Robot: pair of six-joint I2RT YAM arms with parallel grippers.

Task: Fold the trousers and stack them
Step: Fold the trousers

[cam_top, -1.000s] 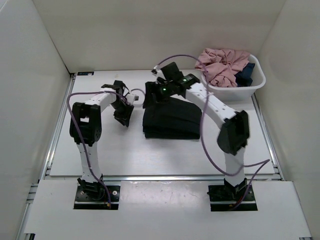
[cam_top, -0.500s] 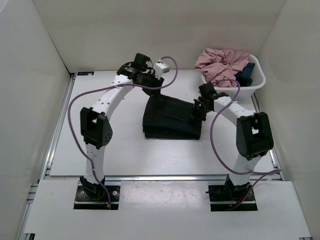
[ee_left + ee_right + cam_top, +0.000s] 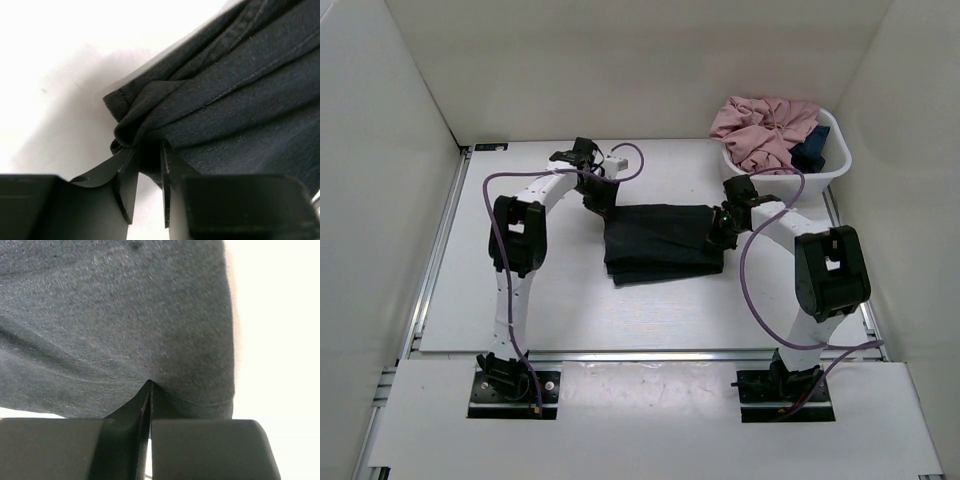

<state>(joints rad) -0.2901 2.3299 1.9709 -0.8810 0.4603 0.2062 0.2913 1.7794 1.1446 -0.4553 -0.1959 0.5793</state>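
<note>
**Both sets of fingers are on the trousers, one at each end**

The left fingers (image 3: 127, 182) are nearly closed, with a bunched corner of the black trousers (image 3: 655, 240) lying loose at their tips. The right fingers (image 3: 136, 407) are shut tight, and the cloth dimples right at their tips, so I'd say they've nipped a thin bit of it.

My guess at why there's one hand per end: the left one is at the corner farthest from the white basket (image 3: 790, 183), and the right one has the edge nearest it. A grip at both would let the bundle be pulled flat or shifted as one piece. It looks mostly folded already.

The trousers sit on the desk (image 3: 540, 300), just beside the basket on its near-left side, with a pink garment (image 3: 765, 130) piled in the basket.

The views split the job. The left wrist view shows a hem and stitched seams lying by the fingertips. The right wrist view shows only smooth fabric and its edge against the desk. Only the top view shows both arms at once, plus the basket.
</note>
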